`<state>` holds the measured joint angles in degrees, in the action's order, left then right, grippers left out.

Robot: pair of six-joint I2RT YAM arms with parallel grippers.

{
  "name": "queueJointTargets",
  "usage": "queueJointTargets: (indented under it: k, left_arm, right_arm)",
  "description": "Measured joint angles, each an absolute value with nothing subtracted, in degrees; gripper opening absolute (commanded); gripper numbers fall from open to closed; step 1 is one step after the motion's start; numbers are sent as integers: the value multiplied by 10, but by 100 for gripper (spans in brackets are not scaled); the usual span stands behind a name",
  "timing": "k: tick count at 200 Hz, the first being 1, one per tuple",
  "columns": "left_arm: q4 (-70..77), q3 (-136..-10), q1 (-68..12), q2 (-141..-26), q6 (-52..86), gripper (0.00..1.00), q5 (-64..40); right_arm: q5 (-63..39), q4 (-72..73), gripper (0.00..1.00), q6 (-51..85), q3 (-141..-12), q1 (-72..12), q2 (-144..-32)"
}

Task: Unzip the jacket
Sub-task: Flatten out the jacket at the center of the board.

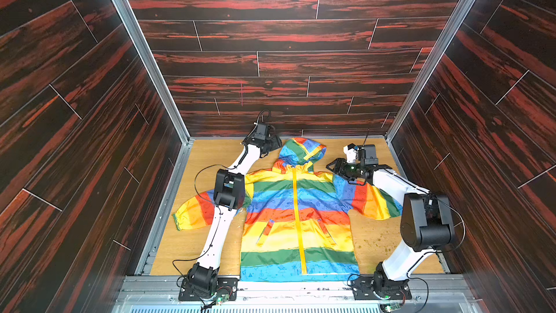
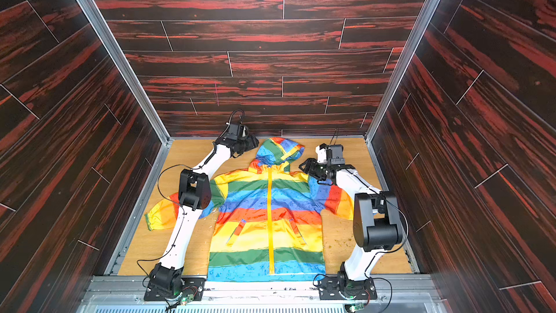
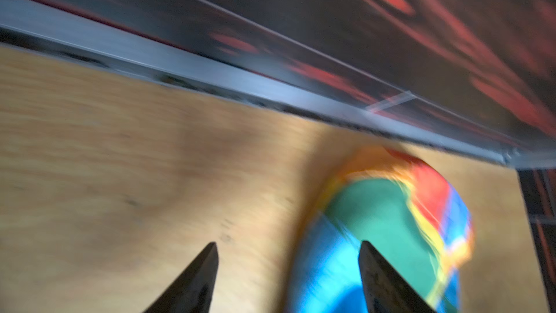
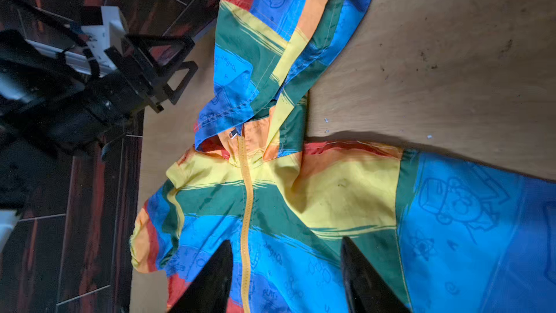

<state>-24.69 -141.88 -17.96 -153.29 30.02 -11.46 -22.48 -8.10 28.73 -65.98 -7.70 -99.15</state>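
The thin, shiny rainbow-striped hooded jacket (image 1: 298, 221) lies flat and zipped on the pale wooden table (image 1: 376, 236), hood (image 1: 301, 152) at twelve o'clock, hem at six. The left gripper (image 3: 287, 243) at eleven and the right gripper (image 4: 287, 240) at one are both spread apart and empty. Only the right wrist view shows us the small silver zipper pull (image 4: 233, 133), tucked by the hood's edge; we risk pinching fabric there and dragging the jacket.
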Motion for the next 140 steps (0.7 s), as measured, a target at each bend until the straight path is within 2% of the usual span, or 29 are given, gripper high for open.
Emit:
queueJointTargets:
  k: [56,96,140]
  left_arm:
    - [-387,-1446,-270,-1513,94,79,-128]
    - [-457,-1447,-328,-1513,-6,79,-62]
    - [-482,-1447,-321,-1513,-62,79,51]
  right_arm:
    - [-218,-81,64,287,-660,-77,-992]
    - [-212,-81,64,286,-658,-77,-992]
    - [-206,-87,63,284,-638,-74,-991]
